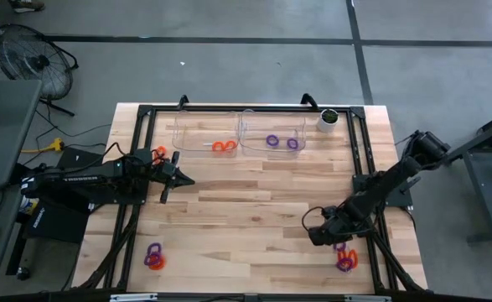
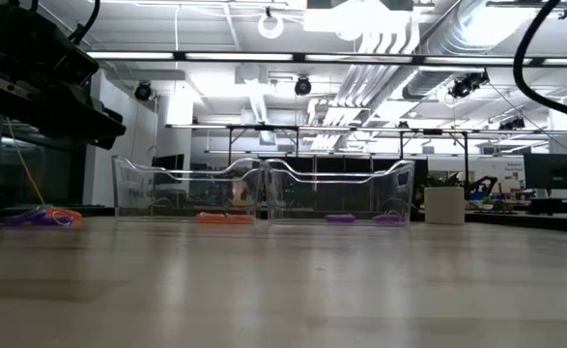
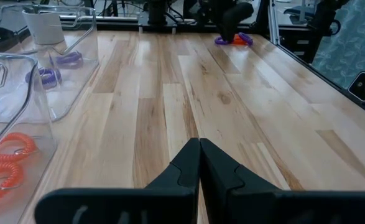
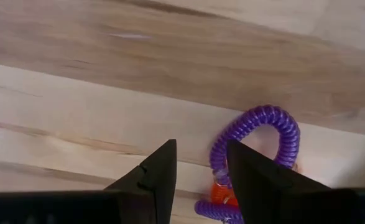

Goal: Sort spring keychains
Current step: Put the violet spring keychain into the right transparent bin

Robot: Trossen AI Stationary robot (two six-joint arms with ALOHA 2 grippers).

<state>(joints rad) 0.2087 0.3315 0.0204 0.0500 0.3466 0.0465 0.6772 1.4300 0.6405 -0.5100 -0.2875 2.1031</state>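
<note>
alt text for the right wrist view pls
The right gripper, fingers open, hangs close over the pale wooden table, pointed at a purple spring keychain coiled in a loop. A bit of orange keychain shows under the purple one.

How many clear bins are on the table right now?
2: the left clear bin holds orange keychains, the right clear bin, beside it, holds purple keychains, along the far edge.

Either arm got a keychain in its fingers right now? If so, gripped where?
Nothing held. The left gripper is shut on nothing, over bare table. The right gripper is open just beside a purple keychain, not closed on it.
</note>
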